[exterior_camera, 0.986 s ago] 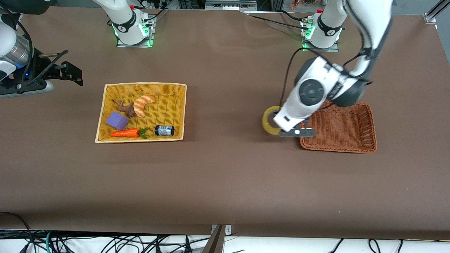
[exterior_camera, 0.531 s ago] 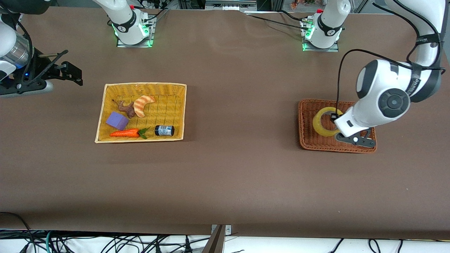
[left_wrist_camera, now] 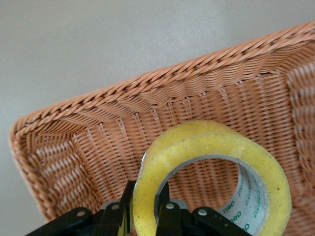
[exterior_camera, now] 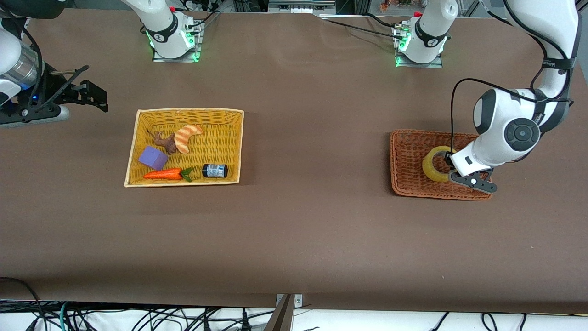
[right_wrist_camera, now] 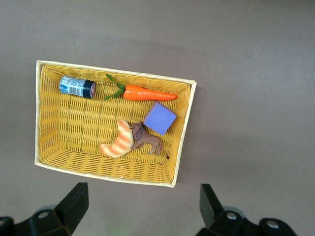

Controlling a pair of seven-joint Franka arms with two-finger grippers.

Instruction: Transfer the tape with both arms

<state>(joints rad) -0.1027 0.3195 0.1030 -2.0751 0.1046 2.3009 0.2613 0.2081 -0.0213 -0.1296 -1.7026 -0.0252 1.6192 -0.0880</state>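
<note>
Left gripper (exterior_camera: 452, 171) clamped on tape (exterior_camera: 436, 164) over brown basket (exterior_camera: 409, 158): drop-off step. Next: lower, release. Right gripper (right_wrist_camera: 142, 209) waits, jaws wide, empty.

**Tape over the brown basket**

The tape (exterior_camera: 437, 164), a thick translucent yellow ring with a wide hollow centre, is being held tilted on edge, its wall pinched by the left gripper (exterior_camera: 452, 171), over the brown wicker basket (exterior_camera: 413, 184).

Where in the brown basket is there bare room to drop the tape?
The brown basket is bare toward the yellow basket. Its other end is crowded: the left gripper, shut on the tape, hangs there. The right gripper waits open.
</note>
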